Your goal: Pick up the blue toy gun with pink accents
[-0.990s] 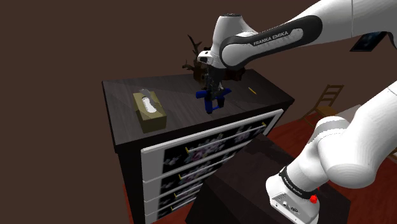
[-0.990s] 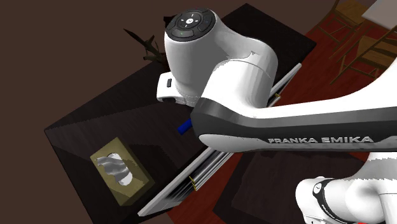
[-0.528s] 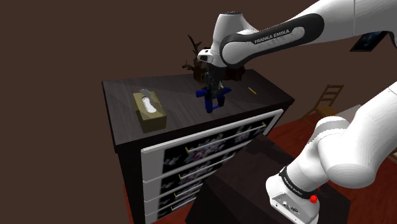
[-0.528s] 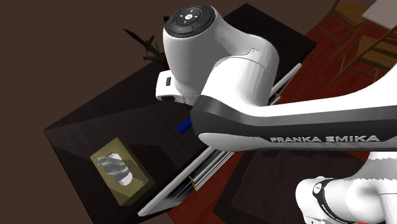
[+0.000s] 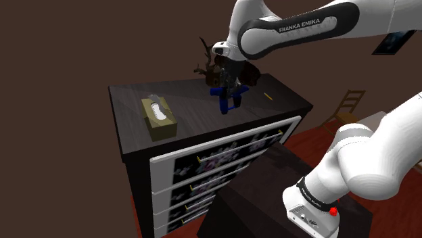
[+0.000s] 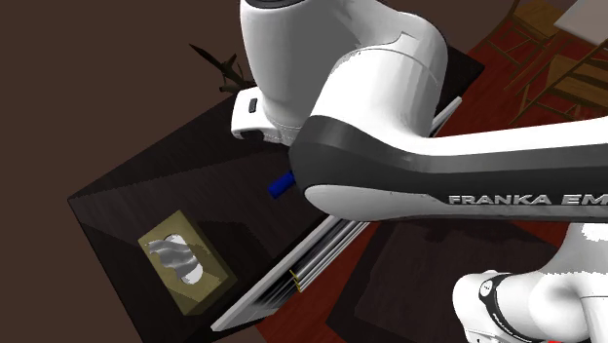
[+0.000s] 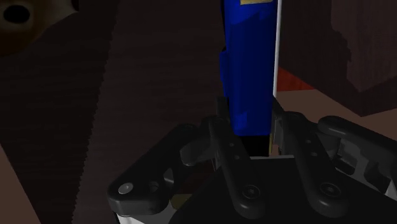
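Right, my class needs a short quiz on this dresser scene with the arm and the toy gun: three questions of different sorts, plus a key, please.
1. True or false: the gripper is shut on the blue toy gun.
2. Which thing lies on top of the dresser, toward the shoulder view's left of the gripper?
A) a tissue box
B) a lamp
C) a bowl
3. Fill in: the tissue box and the blue toy gun are ____ (touching / apart).

Key: 1 true; 2 A; 3 apart.
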{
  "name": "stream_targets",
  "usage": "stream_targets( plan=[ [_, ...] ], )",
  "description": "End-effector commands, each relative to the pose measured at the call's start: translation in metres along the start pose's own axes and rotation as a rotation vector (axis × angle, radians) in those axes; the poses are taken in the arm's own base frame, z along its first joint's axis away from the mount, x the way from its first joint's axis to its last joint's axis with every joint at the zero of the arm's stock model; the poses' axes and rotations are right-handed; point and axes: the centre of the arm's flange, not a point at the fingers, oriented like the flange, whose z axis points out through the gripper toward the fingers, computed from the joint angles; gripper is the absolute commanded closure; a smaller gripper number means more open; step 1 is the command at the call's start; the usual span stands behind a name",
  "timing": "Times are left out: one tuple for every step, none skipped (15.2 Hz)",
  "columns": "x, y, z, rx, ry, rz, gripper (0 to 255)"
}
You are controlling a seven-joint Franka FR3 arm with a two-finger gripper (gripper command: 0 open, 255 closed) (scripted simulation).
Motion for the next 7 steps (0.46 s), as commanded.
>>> stream_targets(
  plan=[
    [-0.002,0.001,-0.011,0.000,0.000,0.000,255],
    [-0.002,0.001,-0.017,0.000,0.000,0.000,255],
    [-0.003,0.001,-0.022,0.000,0.000,0.000,255],
    [-0.003,0.001,-0.027,0.000,0.000,0.000,255],
    [-0.004,0.001,-0.032,0.000,0.000,0.000,255],
    [-0.004,0.001,-0.033,0.000,0.000,0.000,255],
    [-0.004,0.001,-0.033,0.000,0.000,0.000,255]
  ],
)
